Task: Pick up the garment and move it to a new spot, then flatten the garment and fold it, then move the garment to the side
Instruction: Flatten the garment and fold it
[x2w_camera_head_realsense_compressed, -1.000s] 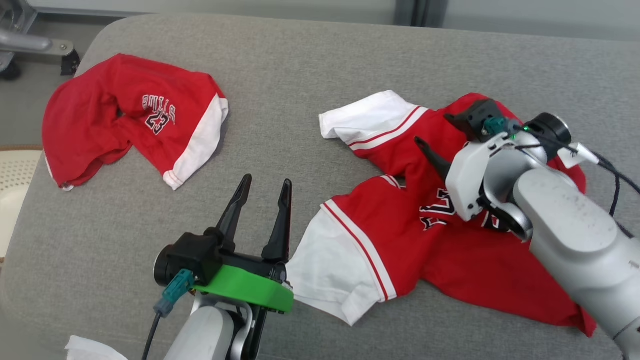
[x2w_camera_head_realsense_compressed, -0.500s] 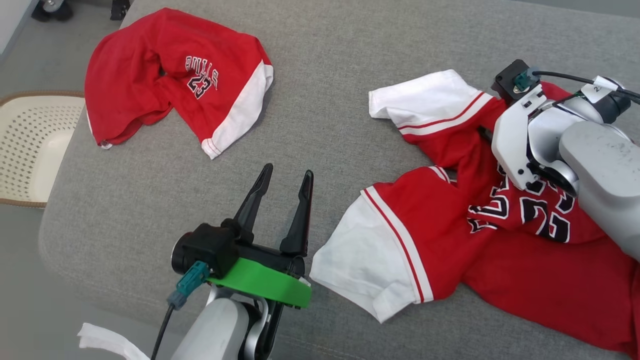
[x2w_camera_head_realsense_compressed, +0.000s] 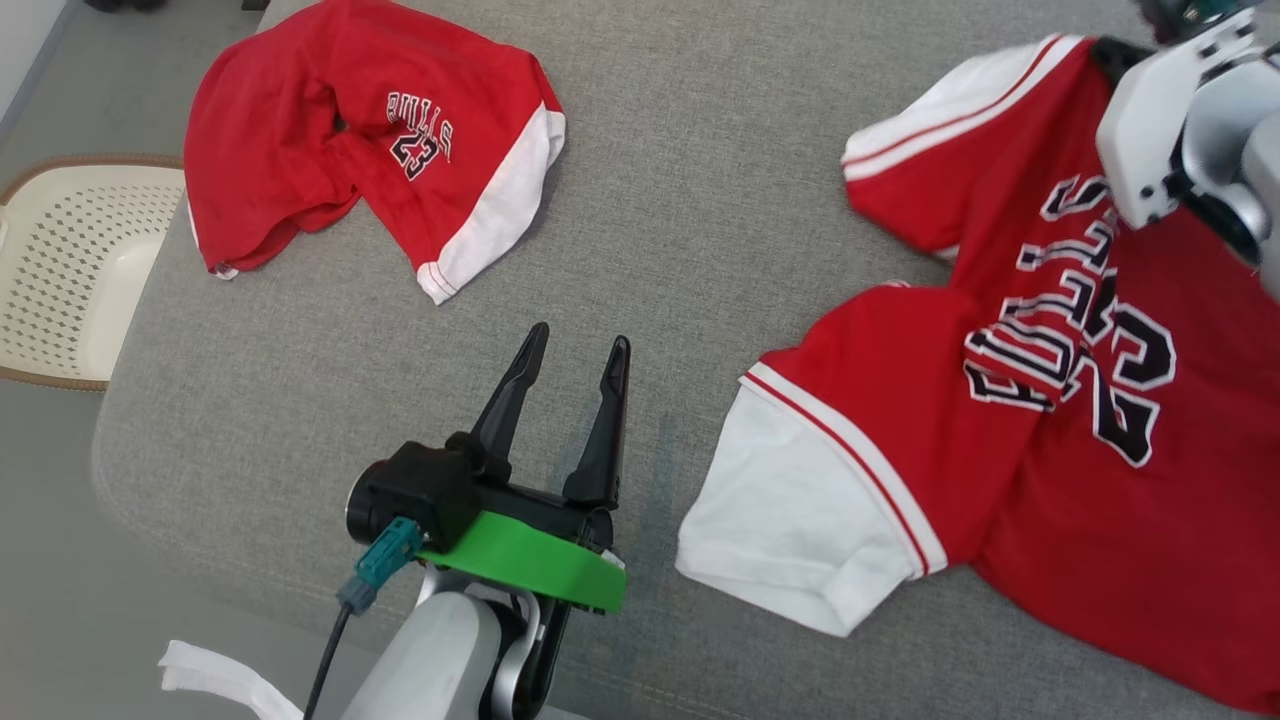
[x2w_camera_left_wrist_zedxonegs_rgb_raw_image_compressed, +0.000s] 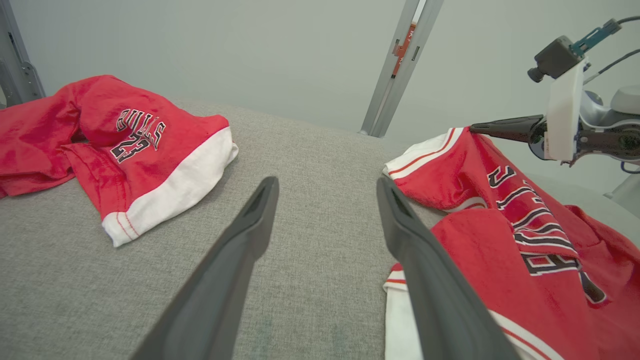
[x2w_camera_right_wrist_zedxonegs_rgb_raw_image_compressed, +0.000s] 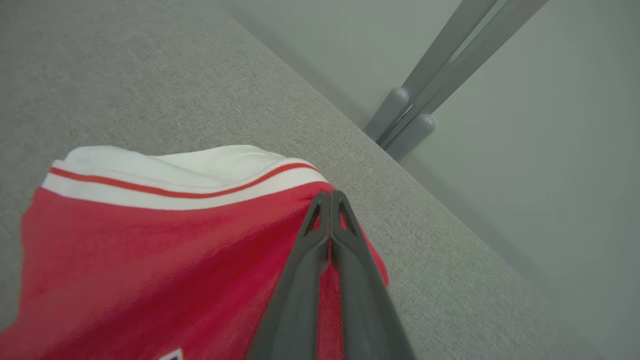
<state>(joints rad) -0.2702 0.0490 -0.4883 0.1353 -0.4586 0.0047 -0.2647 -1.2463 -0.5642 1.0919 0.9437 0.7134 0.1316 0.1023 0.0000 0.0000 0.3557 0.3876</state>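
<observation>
A grey fabric-covered worktop (x2w_camera_head_realsense_compressed: 700, 200) takes up most of the head view, running from the lower left to the top right. The largest thing on it is the garment (x2w_camera_head_realsense_compressed: 1050, 480), a red jersey with black-and-white lettering and a big number, spread over the right side of the frame. One of its white sleeves with red piping lies flat at the lower middle, and the other reaches up towards the top right corner. In the upper left lies a second red garment (x2w_camera_head_realsense_compressed: 330, 150), bunched up, with a white band along one edge and a small "23" printed on it, well apart from the jersey. At the left edge, off the worktop, sits a cream perforated basket (x2w_camera_head_realsense_compressed: 70, 260). The pale right forearm comes in at the top right, and in the right wrist view the right hand (x2w_camera_right_wrist_zedxonegs_rgb_raw_image_compressed: 330, 197) is clenched, its two dark fingers pressed together on the red cloth just below the striped white sleeve. In the left wrist view that corner of the jersey rises off the worktop to the fingertip. The left hand (x2w_camera_head_realsense_compressed: 580, 338), on its green collar, stands at the lower middle with fingers spread and released, over bare grey fabric between the two garments. A white scrap (x2w_camera_head_realsense_compressed: 215, 680) lies at the bottom left.
</observation>
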